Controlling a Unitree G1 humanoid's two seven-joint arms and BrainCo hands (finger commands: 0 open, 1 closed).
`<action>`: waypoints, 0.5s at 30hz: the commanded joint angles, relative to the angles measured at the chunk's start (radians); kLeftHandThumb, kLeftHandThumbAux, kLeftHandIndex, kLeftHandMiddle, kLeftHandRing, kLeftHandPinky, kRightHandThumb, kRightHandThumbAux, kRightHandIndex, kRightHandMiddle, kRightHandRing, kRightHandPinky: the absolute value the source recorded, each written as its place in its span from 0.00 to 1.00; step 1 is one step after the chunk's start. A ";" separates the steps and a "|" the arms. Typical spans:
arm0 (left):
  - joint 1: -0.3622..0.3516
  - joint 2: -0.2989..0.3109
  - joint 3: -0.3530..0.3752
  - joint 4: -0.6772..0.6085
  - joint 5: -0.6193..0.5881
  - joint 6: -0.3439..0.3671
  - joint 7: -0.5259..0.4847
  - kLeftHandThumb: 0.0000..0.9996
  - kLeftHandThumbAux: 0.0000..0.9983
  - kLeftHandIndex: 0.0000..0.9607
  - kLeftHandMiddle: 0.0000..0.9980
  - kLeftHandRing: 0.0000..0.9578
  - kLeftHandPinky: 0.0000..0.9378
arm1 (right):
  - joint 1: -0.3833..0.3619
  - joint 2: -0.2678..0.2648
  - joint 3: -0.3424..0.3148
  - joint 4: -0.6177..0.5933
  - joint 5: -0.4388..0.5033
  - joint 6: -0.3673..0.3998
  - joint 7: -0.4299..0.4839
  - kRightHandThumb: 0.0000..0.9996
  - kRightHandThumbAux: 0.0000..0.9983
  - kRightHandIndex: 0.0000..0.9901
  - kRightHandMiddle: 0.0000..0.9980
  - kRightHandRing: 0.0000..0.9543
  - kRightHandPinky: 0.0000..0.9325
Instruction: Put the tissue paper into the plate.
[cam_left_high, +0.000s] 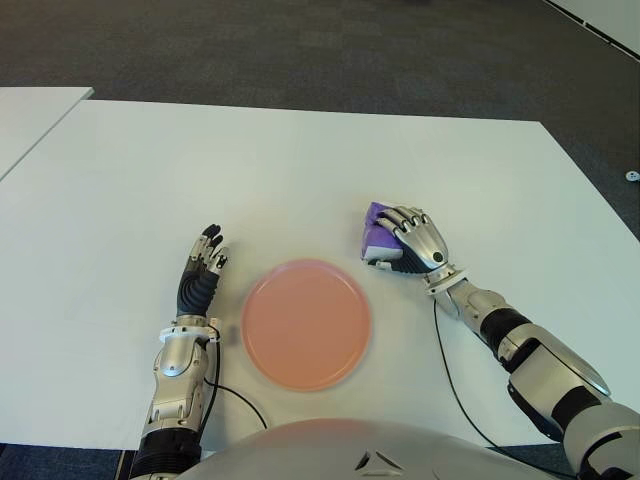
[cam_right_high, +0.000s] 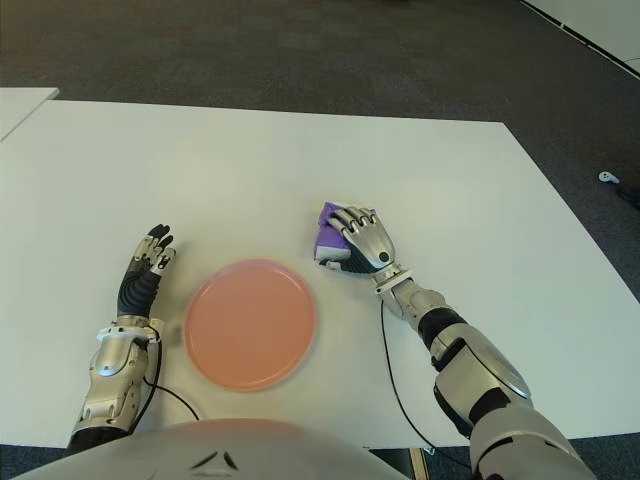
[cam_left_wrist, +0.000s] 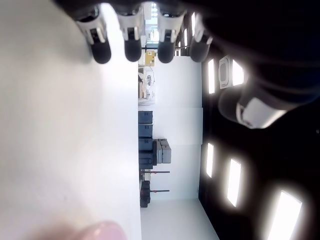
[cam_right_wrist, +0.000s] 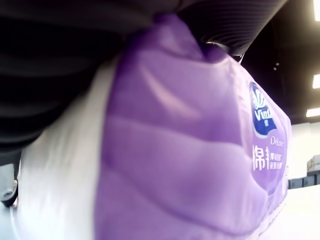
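Note:
A purple and white tissue pack (cam_left_high: 376, 232) lies on the white table (cam_left_high: 300, 170), to the right of a round pink plate (cam_left_high: 306, 323) near the table's front edge. My right hand (cam_left_high: 412, 240) covers the pack from above with its fingers curled around it; the right wrist view is filled by the pack (cam_right_wrist: 190, 150) pressed against the palm. My left hand (cam_left_high: 200, 272) shows to the left of the plate with its fingers stretched out straight and nothing in them. The plate holds nothing.
A second white table's corner (cam_left_high: 30, 115) shows at the far left. Dark carpet (cam_left_high: 300, 50) lies beyond the table's far edge. A black cable (cam_left_high: 445, 370) runs along the table under my right forearm.

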 joint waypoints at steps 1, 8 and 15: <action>0.019 -0.011 -0.004 0.014 0.001 0.037 0.014 0.00 0.46 0.00 0.00 0.00 0.00 | 0.136 0.011 0.105 0.049 -0.093 -0.021 0.095 0.74 0.71 0.44 0.87 0.91 0.95; 0.020 -0.015 -0.006 0.007 0.008 0.040 0.023 0.00 0.46 0.00 0.00 0.00 0.00 | 0.132 0.001 0.109 0.035 -0.084 -0.044 0.087 0.74 0.71 0.44 0.87 0.92 0.95; 0.022 -0.018 -0.008 0.006 0.009 0.039 0.028 0.00 0.46 0.00 0.00 0.00 0.00 | 0.132 0.002 0.099 0.023 -0.073 -0.050 0.057 0.74 0.71 0.44 0.87 0.92 0.94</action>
